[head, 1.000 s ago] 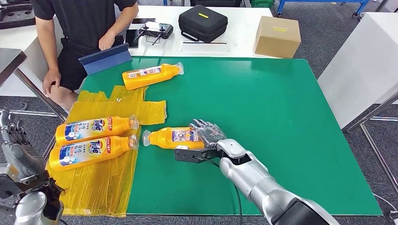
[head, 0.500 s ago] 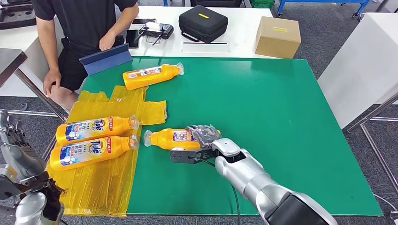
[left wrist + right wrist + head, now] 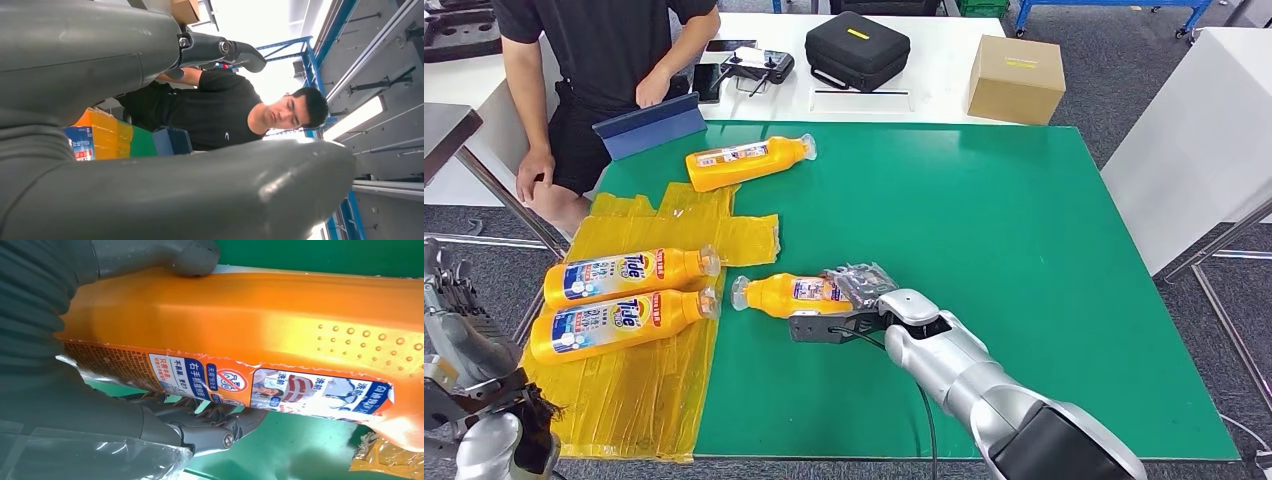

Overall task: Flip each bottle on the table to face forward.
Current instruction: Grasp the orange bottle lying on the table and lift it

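Fingers point(image 3: 200, 427) of your right hand point(image 3: 862, 288) wrap the base end of the held bottle point(image 3: 789, 295), thumb pressed on its far side; orange glossy plastic, dimpled grip patch, printed back label up, lying on the matte green table mat point(image 3: 1024, 260) near the front edge. Your left hand point(image 3: 459, 320) hangs off the table's left, fingers apart, holding nothing. Two front-facing bottles point(image 3: 619, 275) lie side by side on crinkly yellow plastic sheet point(image 3: 644, 390). A far bottle point(image 3: 746, 161) lies on the mat, back label up. Person point(image 3: 604, 60) sits beyond.
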Tool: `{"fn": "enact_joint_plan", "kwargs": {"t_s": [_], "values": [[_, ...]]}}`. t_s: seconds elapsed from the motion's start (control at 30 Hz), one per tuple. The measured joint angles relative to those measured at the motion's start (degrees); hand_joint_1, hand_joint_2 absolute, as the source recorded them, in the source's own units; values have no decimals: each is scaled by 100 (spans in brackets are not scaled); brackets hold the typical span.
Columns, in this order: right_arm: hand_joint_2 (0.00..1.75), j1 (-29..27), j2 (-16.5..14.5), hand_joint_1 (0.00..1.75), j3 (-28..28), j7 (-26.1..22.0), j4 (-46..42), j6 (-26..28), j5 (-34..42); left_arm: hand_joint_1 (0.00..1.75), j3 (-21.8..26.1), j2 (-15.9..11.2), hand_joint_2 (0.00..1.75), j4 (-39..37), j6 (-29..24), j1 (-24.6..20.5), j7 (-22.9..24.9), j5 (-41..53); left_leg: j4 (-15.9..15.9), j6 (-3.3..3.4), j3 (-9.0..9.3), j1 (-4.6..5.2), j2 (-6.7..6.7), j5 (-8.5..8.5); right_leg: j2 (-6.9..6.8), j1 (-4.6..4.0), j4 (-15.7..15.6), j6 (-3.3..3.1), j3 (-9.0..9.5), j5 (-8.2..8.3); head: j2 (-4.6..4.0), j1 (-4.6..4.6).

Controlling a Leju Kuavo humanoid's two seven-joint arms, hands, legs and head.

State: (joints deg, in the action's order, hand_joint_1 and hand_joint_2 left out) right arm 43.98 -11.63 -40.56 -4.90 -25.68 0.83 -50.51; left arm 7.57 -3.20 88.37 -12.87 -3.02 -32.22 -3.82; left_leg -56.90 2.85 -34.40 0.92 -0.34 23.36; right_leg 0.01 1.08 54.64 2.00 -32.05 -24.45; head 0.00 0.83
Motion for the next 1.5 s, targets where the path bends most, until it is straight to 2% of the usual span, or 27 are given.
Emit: {"fn": "enact_joint_plan", "kwargs": {"t_s": [0.27, 0.43, 0.53, 0.63, 0.73, 0.87, 1.0, 1.17, 1.3, 1.5], "values": [[175, 19, 19, 175, -13, -93, 29, 87, 148, 0, 27, -1, 0, 17, 4, 81, -9, -68, 0, 0, 0, 1, -1, 0, 0, 0, 0, 0, 2, 0, 0, -1], [175, 7, 131, 175, 32, -239, -154, 228, 631, 0, 30, 2, 0, 96, 383, 307, 297, -372, -1, 0, -5, 2, 1, 0, 0, 1, 0, 1, -2, 1, 0, -1], [175, -56, 290, 172, 231, -279, -718, 133, 1056, 0, -41, 37, 0, 117, 767, 436, 563, -635, -2, 0, -8, 2, 2, 0, 0, 1, 0, 1, -7, 1, 0, 0], [175, -211, 484, 170, 547, -411, -1642, -229, 1590, 0, -240, 116, 0, 120, 1017, 536, 681, -773, -3, 0, -11, 3, -1, 0, -1, 1, -1, 1, -8, 1, 0, 1], [175, -465, 620, 171, 812, -580, -2713, -473, 2030, 0, -553, 243, 0, 162, 1125, 633, 699, -867, -3, 1, -17, 4, 0, 1, -1, 1, -1, 1, -10, 1, 0, -1], [175, -720, 683, 170, 879, -609, -3769, -597, 2262, 0, -1003, 432, 0, 265, 1174, 696, 681, -1050, -2, 1, -19, 4, -1, 2, -1, 1, -2, 1, -14, 0, 0, 0], [175, -845, 679, 168, 868, -607, -4344, -596, 2522, 0, -1386, 541, 0, 358, 1222, 683, 714, -1226, -2, 1, -18, 3, -1, 2, -1, 1, -2, 1, -15, 0, 0, -1], [175, -896, 554, 170, 817, -571, -4573, -599, 2739, 0, -1729, 592, 0, 420, 1230, 572, 743, -1375, -2, 1, -16, 2, 0, 1, 0, -1, 0, 1, -13, 1, 0, -1], [175, -820, 304, 170, 731, -507, -4350, -556, 2818, 0, -1949, 610, 175, 424, 1241, 409, 743, -1464, -1, 0, -17, 1, 1, 0, 0, -1, 6, 1, -12, 1, 0, -2], [175, -488, -247, 171, 482, -457, -3335, -372, 2859, 0, -2278, 693, 175, 383, 1325, 87, 820, -1608, -1, 0, -17, 1, 1, -1, -1, -1, 7, 1, -13, 1, 0, -1]]}}
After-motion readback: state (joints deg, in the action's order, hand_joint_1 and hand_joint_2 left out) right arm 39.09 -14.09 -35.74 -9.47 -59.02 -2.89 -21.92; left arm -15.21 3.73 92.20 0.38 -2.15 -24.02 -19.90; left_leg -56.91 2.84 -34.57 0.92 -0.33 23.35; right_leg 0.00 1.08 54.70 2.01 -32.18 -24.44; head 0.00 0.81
